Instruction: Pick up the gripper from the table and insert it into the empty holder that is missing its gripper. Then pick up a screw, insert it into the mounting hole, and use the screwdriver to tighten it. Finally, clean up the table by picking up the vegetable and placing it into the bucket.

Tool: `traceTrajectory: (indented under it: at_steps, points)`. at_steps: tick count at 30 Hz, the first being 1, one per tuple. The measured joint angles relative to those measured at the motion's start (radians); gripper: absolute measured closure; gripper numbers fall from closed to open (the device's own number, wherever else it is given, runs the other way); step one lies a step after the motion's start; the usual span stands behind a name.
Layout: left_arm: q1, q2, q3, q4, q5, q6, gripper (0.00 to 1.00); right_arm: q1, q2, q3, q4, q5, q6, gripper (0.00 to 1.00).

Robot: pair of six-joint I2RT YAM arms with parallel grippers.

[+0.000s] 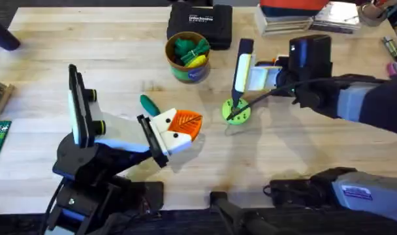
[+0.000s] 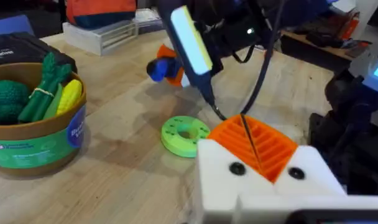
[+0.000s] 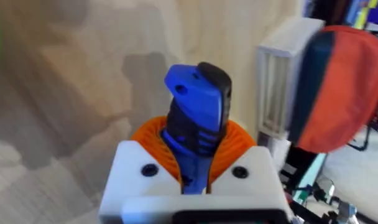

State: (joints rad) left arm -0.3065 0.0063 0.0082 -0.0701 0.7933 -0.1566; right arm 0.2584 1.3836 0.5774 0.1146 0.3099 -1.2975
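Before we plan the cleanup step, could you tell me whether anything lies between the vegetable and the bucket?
Nothing visible does. In the overhead view only bare wood separates the vegetable from the bucket. The left gripper sits beside the vegetable, off that line, and the right gripper holds the screwdriver further right.

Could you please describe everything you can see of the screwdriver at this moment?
The screwdriver is a chunky blue and black tool. The right end effector clamps its body between orange ribbed pads. It is held away from the bright green ring on the wooden table.
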Motion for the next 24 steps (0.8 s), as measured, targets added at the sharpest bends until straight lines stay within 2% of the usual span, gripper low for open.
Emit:
traceTrajectory:
  at_steps: [5,7,10,11,13,19,24]
  points:
    - [0.0,0.0,0.0,0.0,0.0,0.0,0.997,0.005,0.055,0.0,-0.051,0.004,-0.027,0.834]
    - [0.0,0.0,0.0,0.0,0.0,0.0,0.997,0.009,0.051,0.002,-0.054,0.018,-0.026,0.581]
    - [0.0,0.0,0.0,0.0,0.0,0.0,0.997,0.016,0.039,0.016,-0.048,0.031,-0.003,0.133]
    - [0.0,0.0,0.0,0.0,0.0,0.0,0.997,0.018,0.035,0.021,-0.047,0.036,0.011,0.041]
    - [0.0,0.0,0.0,0.0,0.0,0.0,0.997,0.02,0.032,0.025,-0.058,0.041,0.054,0.01]
    - [0.0,0.0,0.0,0.0,0.0,0.0,0.997,0.022,0.004,0.025,-0.092,0.054,0.279,0.008]
    - [0.0,0.0,0.0,0.0,0.0,0.0,0.997,0.026,-0.119,0.029,-0.145,0.055,0.536,0.008]
